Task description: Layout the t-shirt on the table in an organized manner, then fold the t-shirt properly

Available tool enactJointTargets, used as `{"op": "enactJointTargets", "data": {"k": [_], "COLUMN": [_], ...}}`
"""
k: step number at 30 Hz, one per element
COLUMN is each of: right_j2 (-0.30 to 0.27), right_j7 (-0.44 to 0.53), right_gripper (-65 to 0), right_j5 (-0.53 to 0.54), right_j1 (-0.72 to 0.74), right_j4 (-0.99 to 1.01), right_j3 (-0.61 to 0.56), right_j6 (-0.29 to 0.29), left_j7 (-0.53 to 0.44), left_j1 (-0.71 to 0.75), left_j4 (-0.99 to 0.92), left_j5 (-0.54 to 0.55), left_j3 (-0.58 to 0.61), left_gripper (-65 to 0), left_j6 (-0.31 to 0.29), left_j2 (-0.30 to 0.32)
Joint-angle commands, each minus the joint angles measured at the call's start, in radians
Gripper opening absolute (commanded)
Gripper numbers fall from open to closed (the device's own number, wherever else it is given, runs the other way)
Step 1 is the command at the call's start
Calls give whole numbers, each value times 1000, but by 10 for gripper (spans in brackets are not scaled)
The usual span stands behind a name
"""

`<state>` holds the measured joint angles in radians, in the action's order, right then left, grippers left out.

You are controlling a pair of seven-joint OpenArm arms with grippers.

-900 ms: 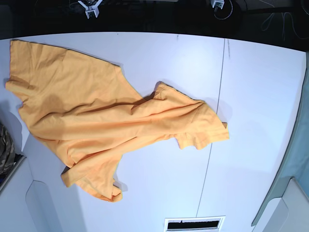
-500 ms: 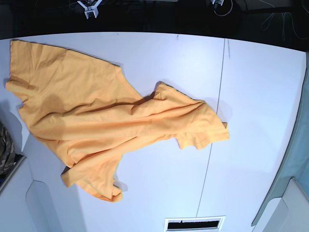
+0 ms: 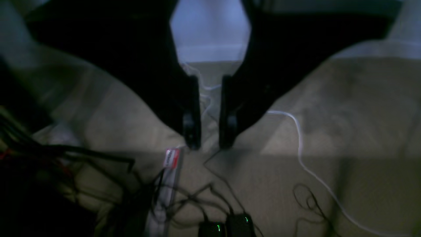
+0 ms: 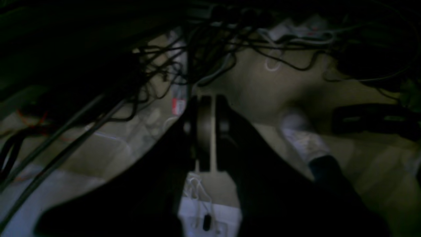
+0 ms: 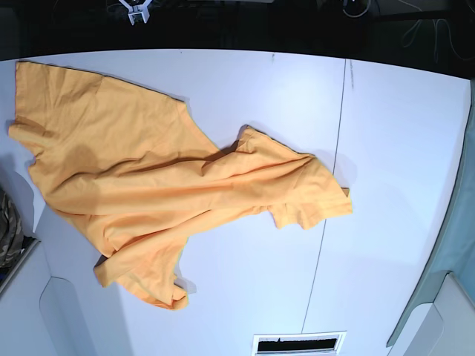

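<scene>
The orange-yellow t-shirt (image 5: 148,178) lies crumpled and skewed on the white table (image 5: 393,148). Its wide part is at the far left, one sleeve (image 5: 308,208) points right, and a bunched corner (image 5: 148,285) lies near the front. Both arms are pulled back beyond the table's far edge, over a floor with cables. The right gripper (image 4: 206,100) shows only a thin slit between its jaws and holds nothing. A white part of it shows in the base view (image 5: 137,10). The left gripper (image 3: 209,144) has its jaws close together and is empty.
A dark seam (image 5: 326,200) crosses the table and passes under the shirt's right sleeve end. A camouflage cloth (image 5: 7,230) lies at the left edge. A vent slot (image 5: 299,343) sits at the front edge. A grey-green panel (image 5: 445,252) stands at the right. Cables (image 3: 184,197) lie on the floor.
The white gripper parts at the top edge have drawn back. The one at top right has left the view. The t-shirt has not moved.
</scene>
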<state>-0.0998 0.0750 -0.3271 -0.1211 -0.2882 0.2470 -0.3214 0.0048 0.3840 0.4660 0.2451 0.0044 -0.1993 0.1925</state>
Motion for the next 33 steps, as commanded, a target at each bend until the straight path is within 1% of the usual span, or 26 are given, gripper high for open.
{"op": "enactJointTargets", "data": {"k": [1,3,5,8,10,11,12,15,20,22,25,27,31,33], "right_j2": [-17,-33,-52,-87,-109,-121,-132,-165,-214,-228,-247,-252,-252,-252], "right_j7": [8,8,8,8,7,4,-1,-17,-78,-80,-86,-109,-212,-257], "right_gripper": [-631,-631,-631,-631,-631,-631,-631,-631,-631,-631,-631,-631,-622,-593], "right_j5": [5,6,43,165,246,288,323,402,525,562,619,660,780,842], "right_j1": [-25,-73,-130,-214,-269,-298,-328,-416,-550,-605,-684,-725,-758,-748], "right_j4": [-31,-96,-168,-290,-378,-425,-471,-609,-823,-911,-1047,-1142,-1320,-1389], "right_j3": [-1,-1,-1,-1,-1,-1,-1,-1,0,0,9,34,128,191], "right_j6": [-19,-40,-75,-169,-228,-248,-256,-257,-255,-253,-251,-251,-250,-249], "left_j7": [3,-1,0,8,37,49,58,71,75,75,75,76,92,107], "left_j1": [38,86,140,214,256,274,293,352,451,486,524,542,555,555], "left_j4": [26,94,171,294,376,417,457,579,778,853,962,1036,1189,1265], "left_j5": [20,44,70,128,163,175,187,221,307,332,367,390,402,402], "left_j3": [-19,-79,-160,-279,-346,-377,-404,-473,-560,-594,-644,-678,-726,-731], "left_gripper": [-516,-516,-516,-516,-516,-516,-516,-515,-513,-480,-401,-370,-363,-363], "left_j6": [-13,-64,-124,-222,-260,-276,-300,-377,-493,-499,-499,-499,-499,-499], "left_j2": [20,32,39,39,39,39,39,39,38,38,38,39,51,72]}}
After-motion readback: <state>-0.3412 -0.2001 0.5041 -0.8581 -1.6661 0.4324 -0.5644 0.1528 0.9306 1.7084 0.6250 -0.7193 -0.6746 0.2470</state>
